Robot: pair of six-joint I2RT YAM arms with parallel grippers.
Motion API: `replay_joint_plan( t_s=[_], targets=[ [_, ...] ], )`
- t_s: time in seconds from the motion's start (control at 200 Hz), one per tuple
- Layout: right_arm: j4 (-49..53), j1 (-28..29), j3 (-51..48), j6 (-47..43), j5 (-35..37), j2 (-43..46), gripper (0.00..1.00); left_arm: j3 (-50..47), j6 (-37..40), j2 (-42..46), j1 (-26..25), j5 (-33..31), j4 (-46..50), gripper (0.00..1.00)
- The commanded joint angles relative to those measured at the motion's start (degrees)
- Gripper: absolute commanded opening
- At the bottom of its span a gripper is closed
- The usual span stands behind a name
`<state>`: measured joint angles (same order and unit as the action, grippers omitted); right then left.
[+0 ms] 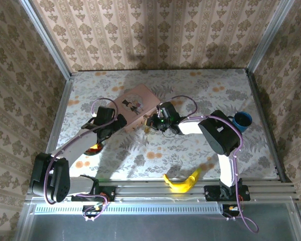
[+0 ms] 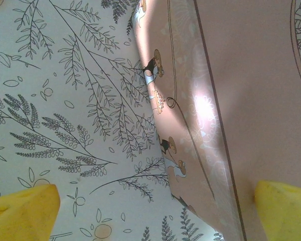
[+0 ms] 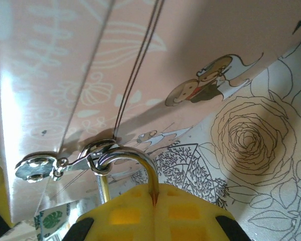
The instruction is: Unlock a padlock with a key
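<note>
The padlock's silvery shackle (image 3: 128, 152) is hooked through a metal loop (image 3: 98, 150) on the side of the pink tin (image 3: 140, 60). My right gripper (image 3: 153, 201) is shut on the padlock, whose body is hidden behind the yellow fingers. In the top view this gripper (image 1: 154, 122) sits at the tin's (image 1: 135, 106) near right side. My left gripper (image 2: 155, 216) is open wide, its yellow fingertips (image 2: 20, 211) straddling the tin's edge (image 2: 190, 125) at the near left corner (image 1: 121, 122). The key is out of view.
A silvery latch plate (image 3: 35, 167) hangs beside the loop. A blue cup (image 1: 242, 120) stands at the right, a banana (image 1: 182, 182) lies at the front edge, and an orange-red thing (image 1: 94, 148) lies under the left arm. Patterned walls surround the table.
</note>
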<state>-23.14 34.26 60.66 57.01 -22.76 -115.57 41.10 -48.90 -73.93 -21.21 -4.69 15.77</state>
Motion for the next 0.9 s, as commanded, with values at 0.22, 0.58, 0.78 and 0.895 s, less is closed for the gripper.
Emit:
replay_joint_plan(
  t_s=[0.22,0.58,0.78,0.895],
  targets=[
    [-6.7,-0.7,-2.8,7.4,4.6,1.8,0.0,-1.9,-1.1,0.6,0.4,1.3,1.1,1.0],
    [-12.7,-0.7,-5.3,12.6,8.1,1.9,0.0,-2.4,-1.5,0.5,0.4,2.2,0.1,1.0],
    [-15.2,-0.7,-6.1,17.3,10.2,1.9,0.0,-2.4,-1.5,0.3,0.4,2.1,0.1,1.0],
    [-16.4,-0.8,-6.4,19.7,11.2,1.9,0.0,-2.6,-1.4,0.2,0.4,2.2,-0.1,1.0]
  ],
)
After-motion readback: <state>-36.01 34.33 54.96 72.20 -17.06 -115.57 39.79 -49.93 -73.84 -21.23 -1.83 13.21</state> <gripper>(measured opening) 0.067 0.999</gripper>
